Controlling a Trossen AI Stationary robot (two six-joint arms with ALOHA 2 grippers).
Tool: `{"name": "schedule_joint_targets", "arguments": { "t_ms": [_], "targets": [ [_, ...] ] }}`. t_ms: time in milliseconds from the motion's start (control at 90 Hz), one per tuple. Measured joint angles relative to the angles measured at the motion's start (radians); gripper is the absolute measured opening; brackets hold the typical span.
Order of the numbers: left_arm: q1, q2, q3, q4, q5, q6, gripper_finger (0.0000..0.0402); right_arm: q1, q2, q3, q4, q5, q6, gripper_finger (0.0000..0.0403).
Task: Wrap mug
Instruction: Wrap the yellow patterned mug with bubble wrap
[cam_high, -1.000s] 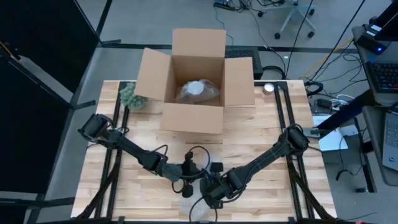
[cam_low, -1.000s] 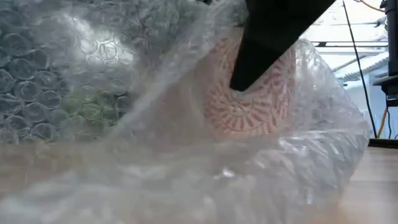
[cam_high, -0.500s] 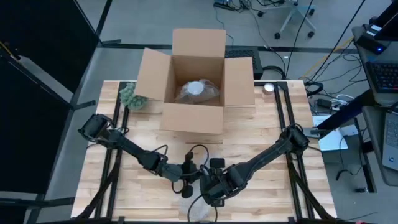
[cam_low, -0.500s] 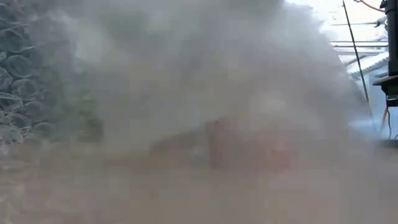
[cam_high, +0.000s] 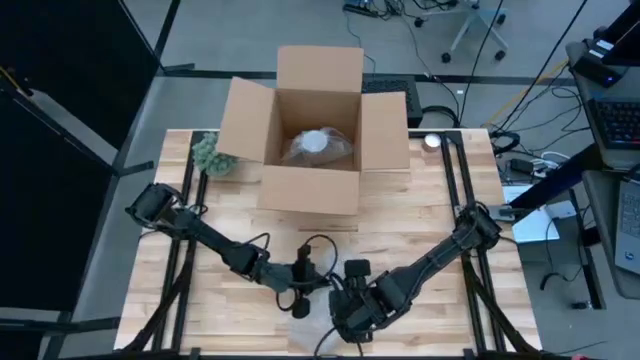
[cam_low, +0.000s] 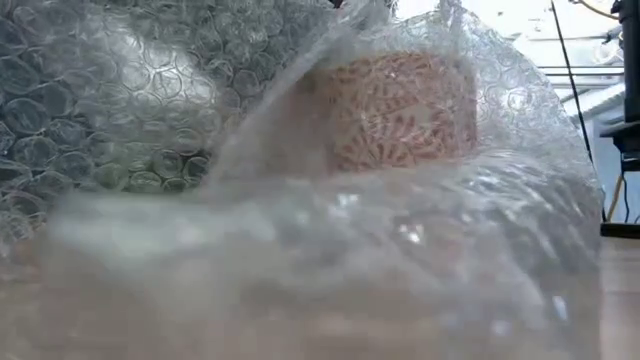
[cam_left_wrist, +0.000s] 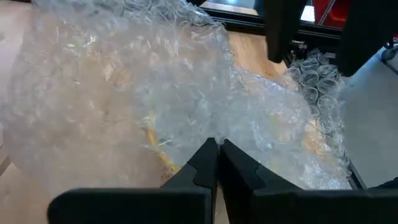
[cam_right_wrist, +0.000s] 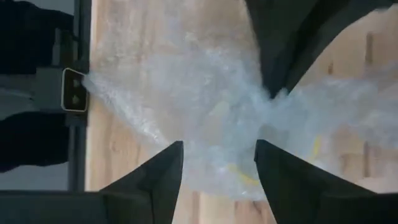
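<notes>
A: Where's the mug (cam_low: 400, 110)?
B: Near edge of the table (cam_high: 420, 215), roughly centre. Low view shows it through the bubble wrap (cam_low: 150, 120), red-and-white pattern, upper part visible, lower part lost behind a fold of wrap right in front of that camera.

A: Left gripper (cam_left_wrist: 216, 149)?
B: At the near centre, on the left side of the bundle. Left wrist view: fingers pressed together, pinching a bit of the bubble wrap between the tips. Something yellowish shows through the wrap just beyond, can't tell what.

A: Right gripper (cam_right_wrist: 217, 152)?
B: Right beside it in the high view, over the wrap at the near edge. Right wrist view: fingers spread wide, wrap lying in the gap between them, no clear contact. The other arm's dark fingers show farther off, meeting on the wrap.

A: What blocks the view?
B: From above, both arms cover the mug, only a pale scrap of wrap sticks out at the table's near edge. Low view is almost all wrap.

A: Other stuff?
B: Open cardboard box (cam_high: 310, 130) at the far centre, flaps out, a wrapped bundle (cam_high: 318, 146) inside. Small green plant-like thing (cam_high: 211, 155) just left of the box. Small round white object (cam_high: 432, 141) at the far right, beside the box's right flap. All well apart from the grippers. Cables and a desk off the table on the right.
</notes>
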Motion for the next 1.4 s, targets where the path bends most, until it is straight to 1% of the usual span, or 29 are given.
{"name": "schedule_joint_targets", "arguments": {
  "t_ms": [56,200,367,478,633,778,967,1167,1400],
  "targets": [
    [0.000,0.000,0.000,0.004,0.000,0.000,0.0000,0.024,0.000,0.000,-0.010,0.026,0.041,0.0183],
    [0.000,-0.004,0.000,0.005,0.000,-0.004,0.0000,0.093,0.000,0.000,-0.016,0.138,0.106,0.0183],
    [0.000,-0.004,0.000,0.018,0.000,-0.007,0.0000,0.155,0.025,0.000,-0.009,0.326,0.139,0.0183],
    [0.000,-0.004,0.000,0.030,0.004,-0.007,0.0000,0.161,0.064,0.000,-0.004,0.390,0.131,0.0183],
    [0.000,-0.004,0.000,0.034,0.004,-0.007,0.0000,0.142,0.111,-0.001,-0.006,0.363,0.160,0.0183],
    [0.000,-0.004,0.000,0.034,0.004,-0.007,0.0000,0.125,0.143,0.000,-0.005,0.398,0.161,0.0183],
    [-0.002,-0.007,0.001,0.051,0.003,-0.010,0.0000,0.091,0.170,-0.001,-0.002,0.409,0.158,0.0183],
    [-0.014,-0.048,0.059,0.062,0.017,-0.006,0.0000,0.087,0.172,-0.001,0.035,0.408,0.148,0.0183],
    [-0.021,-0.048,0.103,0.064,0.026,-0.002,0.0000,0.087,0.172,-0.001,0.052,0.409,0.131,0.0183]
  ]
}}
